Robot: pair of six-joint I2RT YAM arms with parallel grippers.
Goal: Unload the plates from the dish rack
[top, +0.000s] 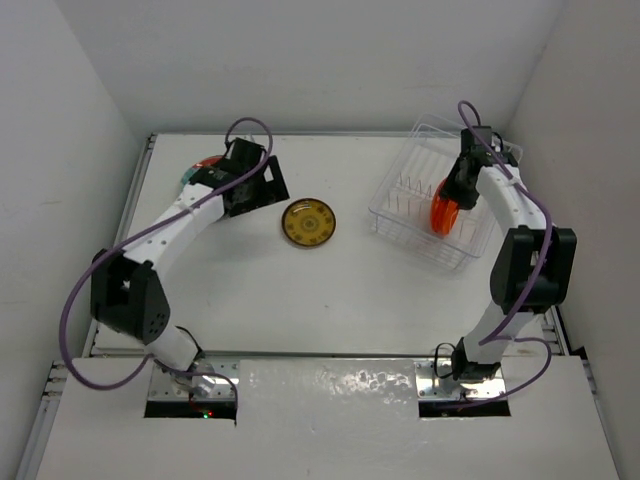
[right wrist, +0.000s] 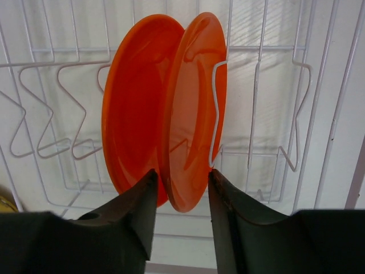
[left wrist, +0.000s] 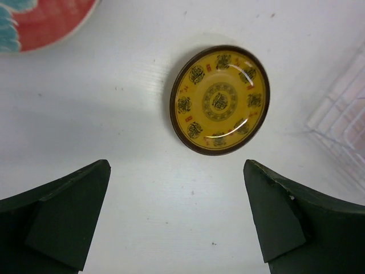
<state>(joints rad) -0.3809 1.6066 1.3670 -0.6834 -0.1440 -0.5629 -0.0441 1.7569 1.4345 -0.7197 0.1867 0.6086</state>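
Dish rack (top: 395,215) is set far right, nearest the right arm; orange plate (right wrist: 194,114) is stood on edge in it, edge-on to right gripper (right wrist: 181,174), lower rim between the fingers; jaws are close beside the rim, clamping cannot be told; yellow plate (left wrist: 219,100) is laid flat ahead of left gripper (left wrist: 177,164), spread wide, nothing held.

Right wrist: orange plate (right wrist: 194,103) bottom rim tucked between right gripper (right wrist: 182,180) fingers (right wrist: 134,220); pad contact, can't tell. Beside it second orange disc (right wrist: 134,108), partly overlapped; separate plate or not, unclear. Frame crops dish rack (right wrist: 274,85) on all sides. At left edge yellow scrap (right wrist: 4,202), unidentifiable. Left wrist: red plate (left wrist: 40,23) cropped by top-left corner. Top: red plate mostly under left arm, its teal pattern (top: 186,178) just sliver.
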